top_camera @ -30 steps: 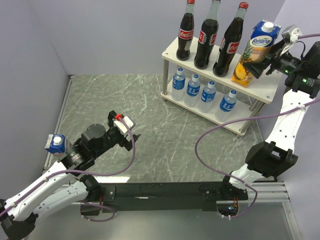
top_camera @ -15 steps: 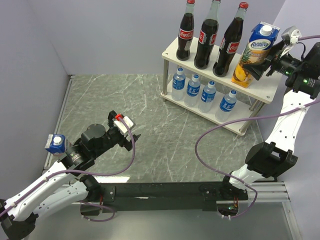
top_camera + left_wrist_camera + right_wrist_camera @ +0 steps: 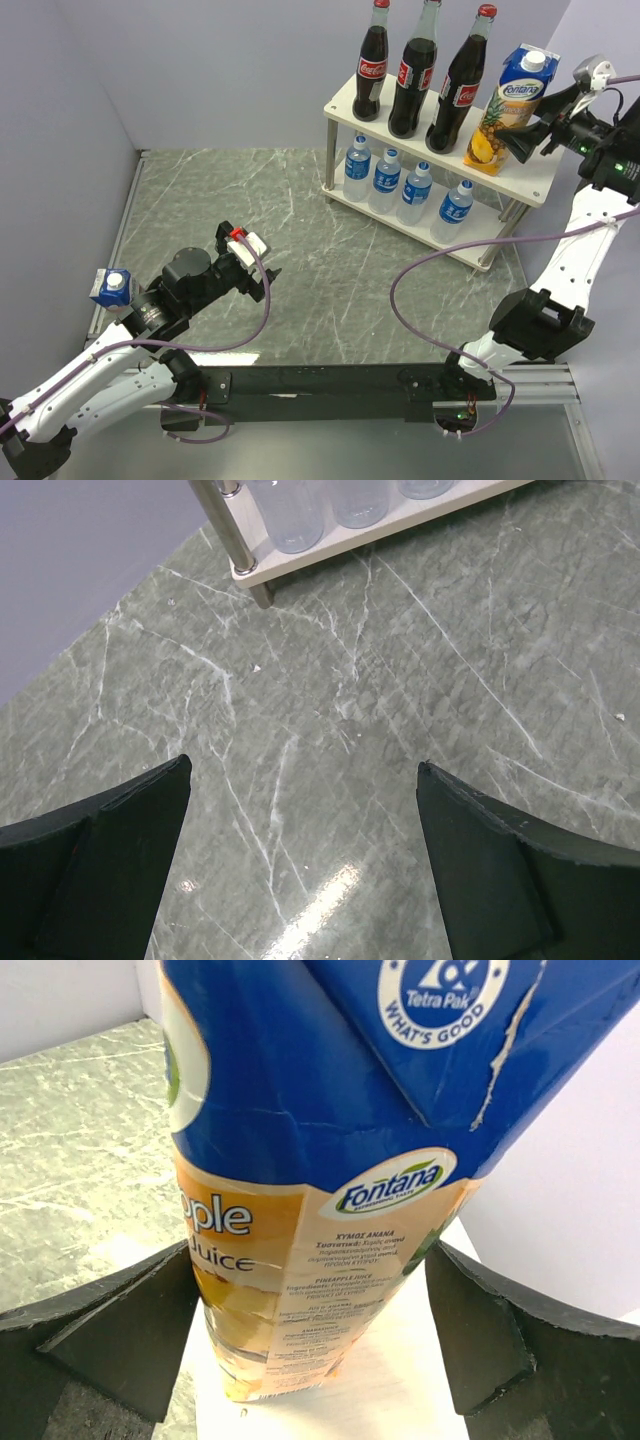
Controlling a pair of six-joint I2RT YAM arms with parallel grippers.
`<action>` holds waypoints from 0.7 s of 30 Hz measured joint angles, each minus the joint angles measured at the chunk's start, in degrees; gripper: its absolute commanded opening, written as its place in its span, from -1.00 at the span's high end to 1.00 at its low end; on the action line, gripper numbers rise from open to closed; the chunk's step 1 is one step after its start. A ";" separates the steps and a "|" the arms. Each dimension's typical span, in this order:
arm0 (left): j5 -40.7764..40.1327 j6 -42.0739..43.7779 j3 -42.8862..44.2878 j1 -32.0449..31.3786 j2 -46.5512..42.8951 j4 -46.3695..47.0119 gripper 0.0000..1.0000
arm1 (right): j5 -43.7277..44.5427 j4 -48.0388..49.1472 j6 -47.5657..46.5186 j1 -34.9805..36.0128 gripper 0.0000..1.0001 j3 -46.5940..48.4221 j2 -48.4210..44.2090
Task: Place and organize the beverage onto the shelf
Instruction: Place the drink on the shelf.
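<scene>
On the grey marbled tabletop (image 3: 300,260), the pale two-tier wooden shelf (image 3: 540,180) at upper right carries one tall blue-topped juice carton (image 3: 510,105), standing upright. My right tool (image 3: 530,138) straddles it, spread, seemingly not pinching. The other blue-topped carton (image 3: 111,288) stands far left, behind my wide-open, empty left tool (image 3: 305,820), so I judge the left arm nearer.

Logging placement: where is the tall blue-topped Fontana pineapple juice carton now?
Top view: the juice carton sits at the right end of the pale wooden shelf's upper board, beside the rightmost dark cola bottle, right gripper open around it.

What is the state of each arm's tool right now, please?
Left tool: open, empty.
Right tool: open around the juice carton standing on the shelf.
</scene>
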 measured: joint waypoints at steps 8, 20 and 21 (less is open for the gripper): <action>0.13 -0.02 0.00 0.04 0.00 0.02 -0.99 | 0.04 -0.92 -1.33 -0.85 -0.91 0.00 -0.92; 0.13 -0.02 0.00 0.07 0.00 0.13 -0.99 | 1.14 -3.89 -4.33 -2.60 -0.92 0.00 -2.34; 0.13 -0.02 0.00 0.07 0.00 0.15 -0.99 | 1.16 -4.09 -4.52 -2.73 -0.92 0.00 -2.43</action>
